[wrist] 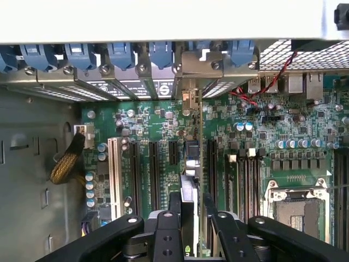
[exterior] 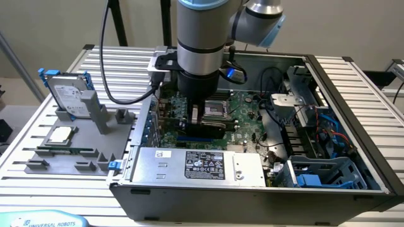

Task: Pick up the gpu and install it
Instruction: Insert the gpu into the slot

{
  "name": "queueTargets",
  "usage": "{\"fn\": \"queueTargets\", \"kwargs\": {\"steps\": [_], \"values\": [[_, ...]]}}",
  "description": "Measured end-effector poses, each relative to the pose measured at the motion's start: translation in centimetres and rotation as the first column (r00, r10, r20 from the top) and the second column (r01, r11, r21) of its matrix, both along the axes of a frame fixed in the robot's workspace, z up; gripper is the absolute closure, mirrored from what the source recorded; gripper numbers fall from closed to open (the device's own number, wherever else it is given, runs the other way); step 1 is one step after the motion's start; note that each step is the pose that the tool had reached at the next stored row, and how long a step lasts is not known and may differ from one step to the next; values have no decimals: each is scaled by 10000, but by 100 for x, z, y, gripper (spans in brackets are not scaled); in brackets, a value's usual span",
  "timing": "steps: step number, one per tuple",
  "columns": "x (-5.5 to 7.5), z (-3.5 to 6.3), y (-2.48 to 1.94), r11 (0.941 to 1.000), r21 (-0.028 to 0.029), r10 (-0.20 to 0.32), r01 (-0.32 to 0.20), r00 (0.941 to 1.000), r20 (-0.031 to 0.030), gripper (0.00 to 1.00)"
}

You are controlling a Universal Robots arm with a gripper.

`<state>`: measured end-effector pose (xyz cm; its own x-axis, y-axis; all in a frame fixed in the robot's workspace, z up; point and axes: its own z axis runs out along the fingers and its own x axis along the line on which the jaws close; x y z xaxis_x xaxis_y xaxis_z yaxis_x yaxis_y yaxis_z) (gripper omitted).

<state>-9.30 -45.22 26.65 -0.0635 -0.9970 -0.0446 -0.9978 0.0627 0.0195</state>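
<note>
My gripper [wrist: 192,210] is shut on the gpu [wrist: 190,164], which I see edge-on as a thin card standing upright over the green motherboard [wrist: 256,125]. Its silver bracket end [wrist: 192,68] reaches the row of rear slot covers in the case. In the exterior view the arm reaches down into the open computer case [exterior: 353,109]. The black gpu [exterior: 203,128] sits low under the gripper [exterior: 203,112], right at the expansion slots. I cannot tell whether the card is seated in a slot.
On the exterior view's left, a grey fixture [exterior: 94,156] carries a silver hard drive with blue rails [exterior: 66,97], a processor chip [exterior: 60,135] and a memory strip [exterior: 63,151]. Inside the case are the power supply [exterior: 189,165], a blue drive cage [exterior: 322,175] and loose cables [exterior: 315,123].
</note>
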Motion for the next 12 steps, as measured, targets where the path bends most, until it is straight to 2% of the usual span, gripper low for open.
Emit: {"fn": "queueTargets", "kwargs": {"steps": [8, 12], "values": [[-2, -26, 34, 10000, -1, 3, -3, 10000, 0, 73], [-3, -34, 37, 10000, -2, 3, -3, 10000, -1, 73]]}}
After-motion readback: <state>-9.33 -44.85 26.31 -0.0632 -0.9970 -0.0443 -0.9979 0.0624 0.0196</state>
